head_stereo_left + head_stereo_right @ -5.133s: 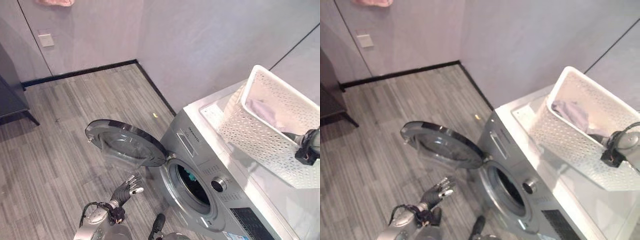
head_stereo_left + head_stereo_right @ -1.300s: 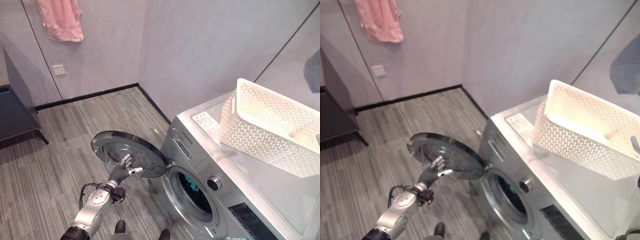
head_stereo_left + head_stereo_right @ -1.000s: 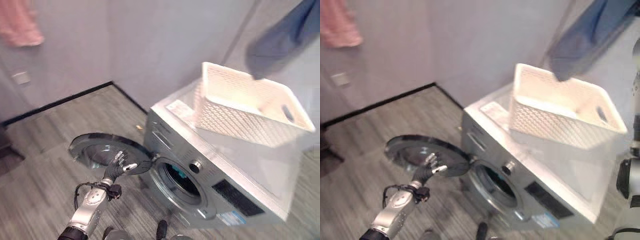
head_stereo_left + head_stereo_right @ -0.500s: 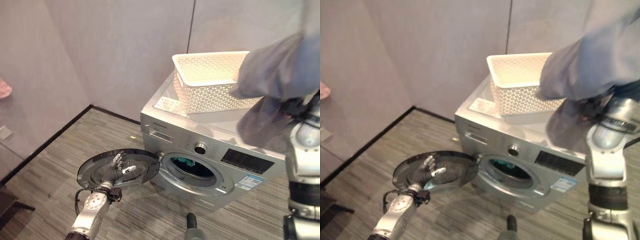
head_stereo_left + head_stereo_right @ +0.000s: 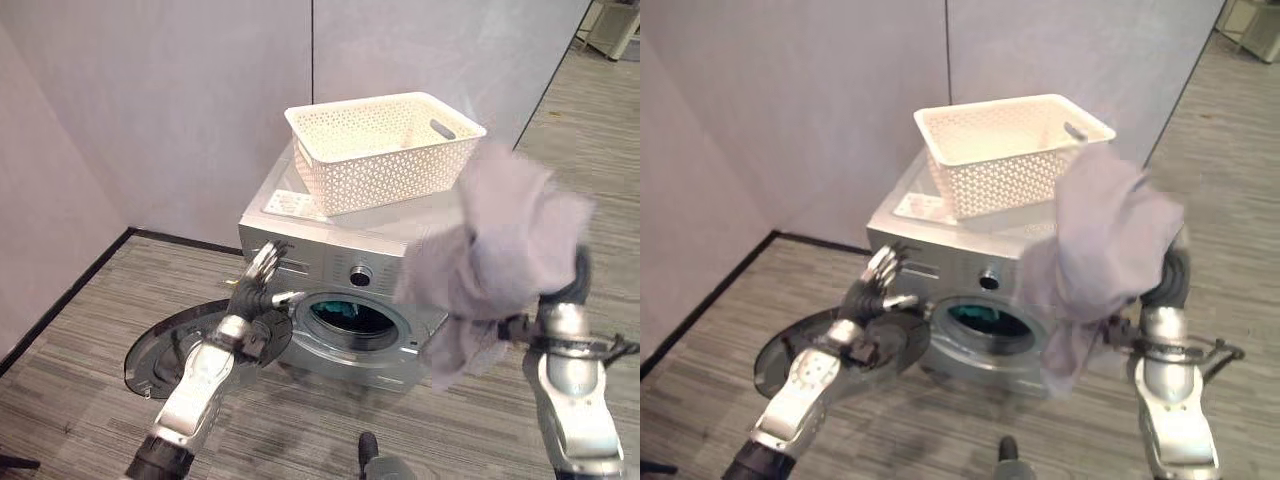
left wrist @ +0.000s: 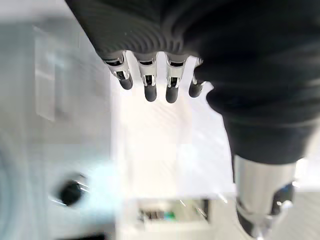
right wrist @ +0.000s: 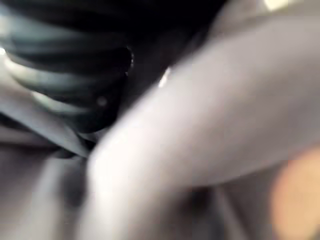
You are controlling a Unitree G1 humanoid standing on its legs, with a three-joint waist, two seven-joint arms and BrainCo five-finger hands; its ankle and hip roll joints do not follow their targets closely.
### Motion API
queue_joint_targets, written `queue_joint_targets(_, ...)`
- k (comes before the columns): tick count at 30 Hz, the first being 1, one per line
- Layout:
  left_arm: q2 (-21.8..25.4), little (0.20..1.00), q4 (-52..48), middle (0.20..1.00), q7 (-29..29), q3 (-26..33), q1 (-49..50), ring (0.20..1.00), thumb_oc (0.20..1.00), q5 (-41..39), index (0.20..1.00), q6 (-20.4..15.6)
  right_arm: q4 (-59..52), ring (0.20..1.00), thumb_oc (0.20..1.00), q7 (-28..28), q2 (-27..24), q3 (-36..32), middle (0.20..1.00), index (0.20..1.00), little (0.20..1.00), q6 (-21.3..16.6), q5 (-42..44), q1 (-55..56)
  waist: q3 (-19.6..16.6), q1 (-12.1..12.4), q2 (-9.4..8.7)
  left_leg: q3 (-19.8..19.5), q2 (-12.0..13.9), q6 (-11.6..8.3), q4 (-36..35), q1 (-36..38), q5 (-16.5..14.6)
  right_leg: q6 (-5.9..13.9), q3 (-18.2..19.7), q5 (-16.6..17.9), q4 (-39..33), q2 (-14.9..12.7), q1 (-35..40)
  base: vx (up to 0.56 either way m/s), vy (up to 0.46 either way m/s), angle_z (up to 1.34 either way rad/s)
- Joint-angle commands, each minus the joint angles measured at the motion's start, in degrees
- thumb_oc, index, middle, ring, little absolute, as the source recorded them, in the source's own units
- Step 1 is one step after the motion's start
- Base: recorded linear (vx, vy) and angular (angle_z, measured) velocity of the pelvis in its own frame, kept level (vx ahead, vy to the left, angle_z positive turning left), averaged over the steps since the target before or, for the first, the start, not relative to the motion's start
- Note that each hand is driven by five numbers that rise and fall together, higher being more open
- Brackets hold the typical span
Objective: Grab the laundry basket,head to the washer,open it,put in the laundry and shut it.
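Note:
A white perforated laundry basket [image 5: 380, 140] stands on top of the silver washer [image 5: 330, 245]. The washer's round door [image 5: 160, 355] is swung open and low at the left, baring the drum opening [image 5: 352, 318] with something teal inside. My right hand [image 5: 579, 274] holds a grey garment [image 5: 490, 260] in the air in front of the washer's right side; the cloth [image 7: 200, 125] drapes over the hand. My left hand [image 5: 258, 282] is raised by the washer's front left corner, open, its fingers [image 6: 150, 90] straight and holding nothing.
Grey walls stand behind the washer, which sits close to them. Striped grey floor [image 5: 90, 330] spreads to the left and in front. The open door takes up floor space at the lower left.
The camera has swung round to face the washer's front. My right hand has lifted the grey garment out of the basket. My left hand has come up off the door.

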Motion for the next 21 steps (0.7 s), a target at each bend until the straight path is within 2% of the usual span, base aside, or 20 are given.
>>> queue_joint_targets(1,1.7,1.0,-0.9,1.0,1.1,-1.3,-5.2,1.0,1.0,3.4,1.0,-1.3,-2.4,0.2,0.2,4.0,-0.3,-0.7,0.2,0.2,0.2,-1.6,3.7,-4.3,-0.4,0.3,-2.8,-5.3,0.1,4.31,3.7,0.2,-10.0,3.74,0.7,-3.4,2.4,-5.4,-0.2,0.02,-0.059,0.24)
queue_joint_targets(5,-0.5,1.0,2.8,1.0,1.5,-5.8,-9.5,1.0,1.0,0.9,1.0,0.1,-1.9,0.2,0.2,5.6,-1.4,1.5,0.2,0.2,0.2,-0.5,5.4,-2.6,0.4,-0.1,-3.04,-6.0,1.0,3.58,3.8,0.1,-9.4,3.6,-0.8,-3.7,2.0,-5.2,0.5,0.01,-0.059,0.22)
queue_joint_targets(11,-3.7,1.0,8.4,1.0,0.9,-11.7,-9.9,1.0,1.0,-3.4,1.0,2.5,-2.8,0.2,0.2,6.3,-3.5,3.5,0.2,0.2,0.2,-0.3,7.4,-2.4,3.0,-0.5,-3.81,-5.9,2.6,2.4,3.4,-0.9,-8.2,3.04,-1.3,-4.0,1.2,-4.4,0.1,0.01,-0.07,0.1)
queue_joint_targets(14,-5.0,1.0,9.8,1.0,0.9,-13.7,-9.5,1.0,1.0,-6.4,1.0,3.3,-3.1,0.2,0.2,5.8,-4.1,4.0,0.2,0.2,0.2,-0.4,8.1,-3.2,4.1,-0.7,-4.08,-5.6,3.0,2.08,2.9,-1.4,-7.7,3.0,-1.4,-3.8,0.6,-4.0,-0.4,-0.02,-0.061,0.1)
queue_joint_targets(21,-5.9,1.0,11.1,1.0,1.9,-16.4,-10.6,1.0,1.0,-7.3,1.0,3.1,-2.8,0.2,0.2,4.2,-4.2,5.6,0.2,0.2,0.2,-1.0,8.5,-5.1,7.3,-0.4,-4.61,-5.3,3.9,1.36,2.8,-4.7,-6.2,2.68,-1.8,-3.5,0.1,-3.4,-3.1,-0.07,-0.049,0.0)
